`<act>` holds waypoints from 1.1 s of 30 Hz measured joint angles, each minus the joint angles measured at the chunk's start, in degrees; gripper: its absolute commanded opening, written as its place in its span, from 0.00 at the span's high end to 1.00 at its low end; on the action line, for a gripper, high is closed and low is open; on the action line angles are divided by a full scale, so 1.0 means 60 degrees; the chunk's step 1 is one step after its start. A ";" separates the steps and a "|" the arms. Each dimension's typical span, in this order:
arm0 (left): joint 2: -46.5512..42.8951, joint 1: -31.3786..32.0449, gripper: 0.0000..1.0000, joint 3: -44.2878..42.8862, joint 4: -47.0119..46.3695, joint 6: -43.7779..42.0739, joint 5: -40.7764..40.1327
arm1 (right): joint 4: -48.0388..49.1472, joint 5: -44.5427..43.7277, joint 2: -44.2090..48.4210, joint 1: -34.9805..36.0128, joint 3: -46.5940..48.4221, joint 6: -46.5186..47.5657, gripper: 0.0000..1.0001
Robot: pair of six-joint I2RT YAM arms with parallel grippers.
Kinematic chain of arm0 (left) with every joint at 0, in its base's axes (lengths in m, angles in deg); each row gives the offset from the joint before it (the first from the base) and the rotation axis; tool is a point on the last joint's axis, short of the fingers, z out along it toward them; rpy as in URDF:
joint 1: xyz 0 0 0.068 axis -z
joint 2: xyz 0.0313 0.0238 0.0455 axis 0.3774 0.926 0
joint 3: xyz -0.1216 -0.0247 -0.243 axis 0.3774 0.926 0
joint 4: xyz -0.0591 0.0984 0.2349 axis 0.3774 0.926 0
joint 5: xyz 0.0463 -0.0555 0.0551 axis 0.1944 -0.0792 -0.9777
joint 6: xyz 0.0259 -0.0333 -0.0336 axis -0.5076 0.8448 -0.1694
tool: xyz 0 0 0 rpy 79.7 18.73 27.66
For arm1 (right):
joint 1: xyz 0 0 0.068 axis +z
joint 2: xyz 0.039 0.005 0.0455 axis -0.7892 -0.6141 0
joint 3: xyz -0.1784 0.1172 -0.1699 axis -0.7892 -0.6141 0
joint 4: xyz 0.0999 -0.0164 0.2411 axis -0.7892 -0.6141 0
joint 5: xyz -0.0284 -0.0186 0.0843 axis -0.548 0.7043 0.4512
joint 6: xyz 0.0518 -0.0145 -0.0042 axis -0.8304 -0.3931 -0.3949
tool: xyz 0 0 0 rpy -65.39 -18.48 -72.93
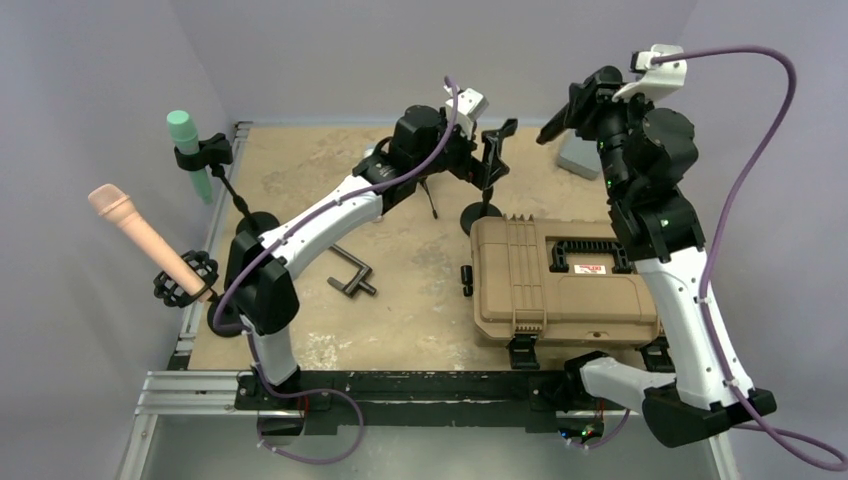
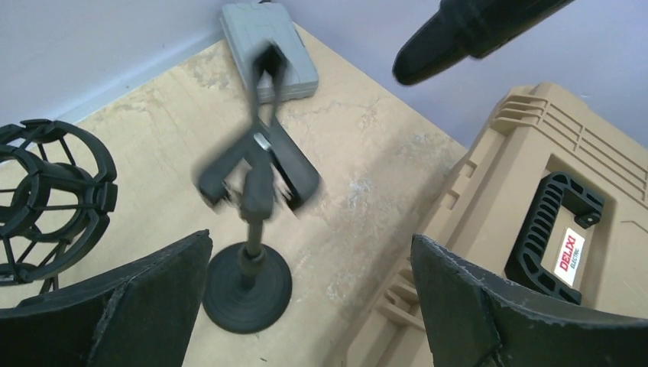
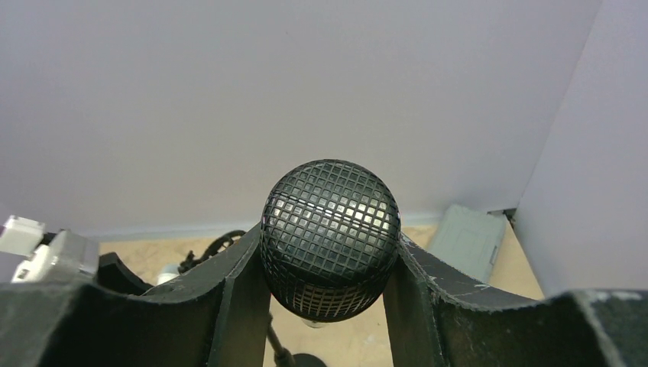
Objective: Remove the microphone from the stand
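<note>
Microphone (image 3: 330, 237) is up in the air above the far edge of the tan case (image 1: 560, 280), clamped between the right gripper's (image 3: 328, 267) fingers and apart from the stand (image 2: 248, 287). Beyond the case, the left gripper (image 2: 309, 245) hangs over the stand with its jaws spread wide. The stand's clip (image 2: 260, 168) is blurred. A grey box (image 2: 267, 46) lies farthest back.

A: Microphones?
B: Four: green microphone (image 1: 186, 128), pink microphone (image 1: 135, 230), black microphone (image 3: 330, 245), white microphone.
A: And stands?
B: Four stands (image 2: 248, 287), I reckon.
A: Anything else on the surface (image 1: 420, 290)?
B: One tan case (image 1: 560, 285), one grey box (image 1: 580, 157), one black clamp (image 1: 350, 272).
</note>
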 measured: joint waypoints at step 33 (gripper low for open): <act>-0.9613 -0.0565 0.26 0.6411 0.3497 0.0743 -0.1577 | 0.1242 0.9027 -0.4393 0.3832 0.0222 -0.3002 1.00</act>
